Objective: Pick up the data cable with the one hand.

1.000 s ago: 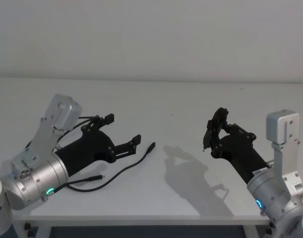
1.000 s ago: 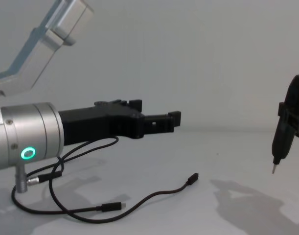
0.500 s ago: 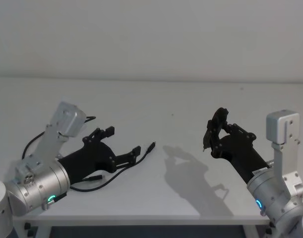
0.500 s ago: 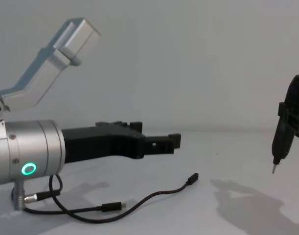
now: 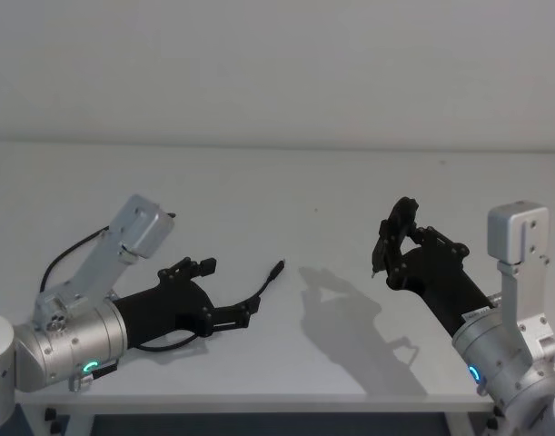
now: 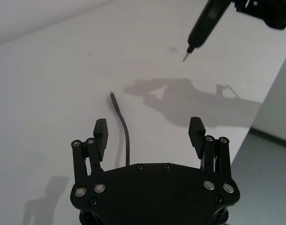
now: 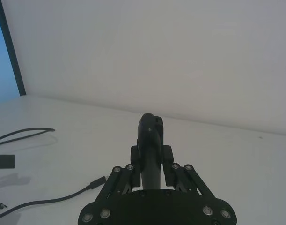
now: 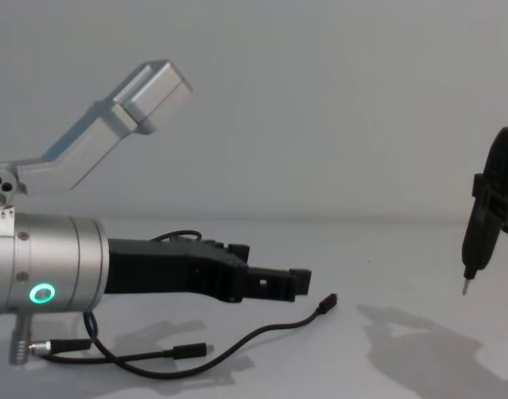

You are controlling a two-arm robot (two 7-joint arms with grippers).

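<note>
— How wide do we find the left gripper (image 5: 227,289)?

— Wide apart. Its two blocky fingers (image 6: 100,130) are spread with only air between them, and they grip nothing.

— And the data cable (image 5: 264,285)?

— We see it lying on the white table (image 5: 350,182) under the pincer, clear of the fingers. From the wrist, we see it come out from beneath the palm, pass between the fingers nearer to one of them, and end in a plug (image 6: 112,96) just beyond the tips. From the chest, the pincer hangs above the cord. The other plug (image 8: 191,350) lies below the black body, back toward the silver cylinder (image 8: 46,266) with its green ring light (image 8: 42,293).

— Farther out?

— The right gripper (image 5: 392,243) is raised well apart across the table, its fingers closed on a black pointed tool (image 8: 478,241).
</note>
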